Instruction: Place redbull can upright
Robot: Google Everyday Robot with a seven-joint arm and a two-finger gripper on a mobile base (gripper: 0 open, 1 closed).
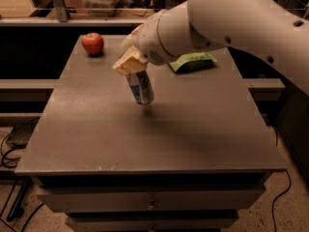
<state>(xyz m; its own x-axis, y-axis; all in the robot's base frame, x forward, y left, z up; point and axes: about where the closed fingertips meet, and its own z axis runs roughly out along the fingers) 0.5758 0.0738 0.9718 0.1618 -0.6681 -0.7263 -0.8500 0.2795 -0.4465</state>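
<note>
The redbull can [141,87] is a slim silver and blue can. It hangs nearly upright, its top tilted a little to the left, just above the middle of the grey table [193,129]. My gripper [131,64] reaches in from the upper right and is shut on the can's top end with its cream-coloured fingers [126,62]. The can's lower end is close to the tabletop; I cannot tell whether it touches.
A red apple [92,43] sits at the table's back left corner. A green bag [194,61] lies at the back right, partly behind my arm. Drawers run under the table's front edge. Shelving stands behind the table.
</note>
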